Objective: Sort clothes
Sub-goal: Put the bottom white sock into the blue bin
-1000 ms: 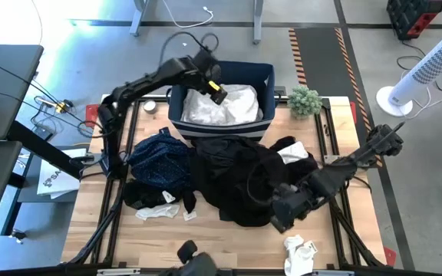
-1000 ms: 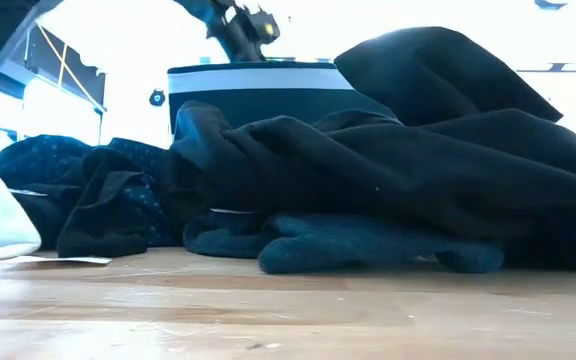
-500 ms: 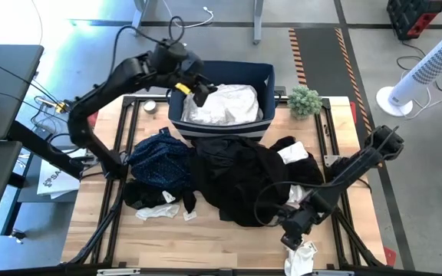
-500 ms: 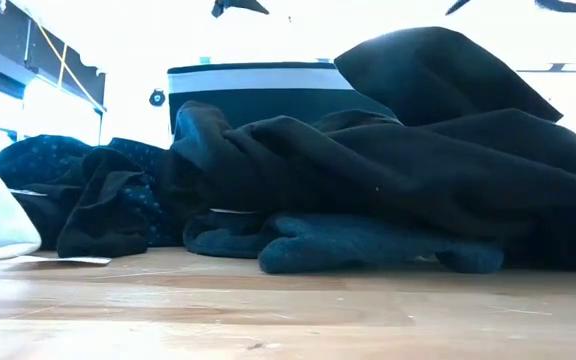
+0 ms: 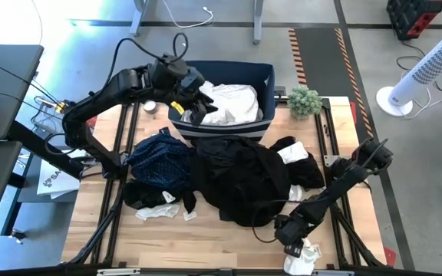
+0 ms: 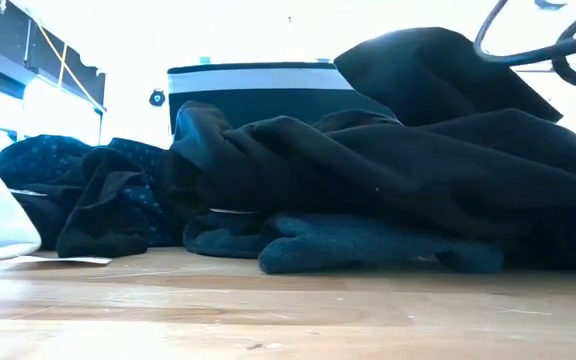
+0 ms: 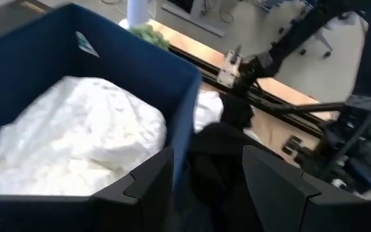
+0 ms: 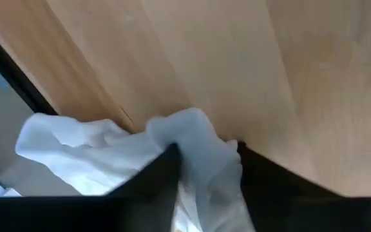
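While clothes [image 5: 240, 180] lie heaped mid-desk [image 5: 229, 234]:
Left gripper [image 5: 192, 113]: above bin [image 5: 265, 77] edge, fingers apart, empty.
Right gripper [image 5: 294, 241]: fingers straddling white sock [image 8: 198, 138] at the desk's front edge.

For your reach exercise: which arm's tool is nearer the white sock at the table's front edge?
Right. The right tool is at the white sock, its fingers either side of it. The left tool is far off at the blue bin.

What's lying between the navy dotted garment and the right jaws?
In the high view, the big black clothes pile fills the stretch between the navy dotted garment and the right gripper, which is at a white sock.
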`<state>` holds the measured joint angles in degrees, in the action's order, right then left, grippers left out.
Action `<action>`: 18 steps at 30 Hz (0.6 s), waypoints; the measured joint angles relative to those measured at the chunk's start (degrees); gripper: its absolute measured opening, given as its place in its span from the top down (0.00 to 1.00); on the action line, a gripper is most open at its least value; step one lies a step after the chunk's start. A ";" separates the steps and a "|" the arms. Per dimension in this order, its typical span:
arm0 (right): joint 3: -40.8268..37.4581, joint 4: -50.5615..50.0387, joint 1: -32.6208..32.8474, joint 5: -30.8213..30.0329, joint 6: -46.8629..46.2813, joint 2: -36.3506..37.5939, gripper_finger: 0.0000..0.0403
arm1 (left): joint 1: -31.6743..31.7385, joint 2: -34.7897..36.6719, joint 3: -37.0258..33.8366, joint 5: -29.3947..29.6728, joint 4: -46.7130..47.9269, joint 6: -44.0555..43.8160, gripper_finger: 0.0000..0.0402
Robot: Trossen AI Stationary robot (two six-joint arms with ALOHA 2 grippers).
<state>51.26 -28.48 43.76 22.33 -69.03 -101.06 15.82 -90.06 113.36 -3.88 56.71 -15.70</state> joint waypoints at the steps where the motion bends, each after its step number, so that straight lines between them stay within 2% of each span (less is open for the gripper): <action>1: -0.05 -0.36 -0.16 -0.07 0.06 0.62 0.72 | -0.49 0.00 0.00 0.00 -0.13 -0.57 0.54; 3: -0.31 -1.61 -0.60 -0.88 -0.05 2.56 0.88 | -1.29 0.02 0.00 0.00 -0.11 -1.16 0.54; 5: -0.49 -3.92 -0.68 -2.69 -0.57 6.49 0.96 | -1.94 0.02 0.00 0.06 -0.09 -1.21 0.54; 9: 1.57 -10.15 -2.51 -7.79 -4.49 17.90 0.93 | -2.63 0.02 0.00 0.10 -0.16 -1.21 0.54; 12: 4.84 -13.17 -5.61 -13.86 -5.52 26.85 0.96 | -2.90 0.02 0.00 0.11 -0.28 -1.23 0.54; 15: 8.36 -13.60 -10.64 -20.02 -5.56 33.92 0.98 | -3.10 0.02 0.00 0.09 -0.46 -1.14 0.54; 18: 13.67 -13.44 -17.57 -26.13 -2.47 37.51 0.97 | -3.38 0.18 -0.01 0.08 -0.41 -0.43 0.54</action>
<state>64.94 -41.92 26.20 -3.80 -71.50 -63.55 12.44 -89.89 113.35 -3.80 56.30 -16.13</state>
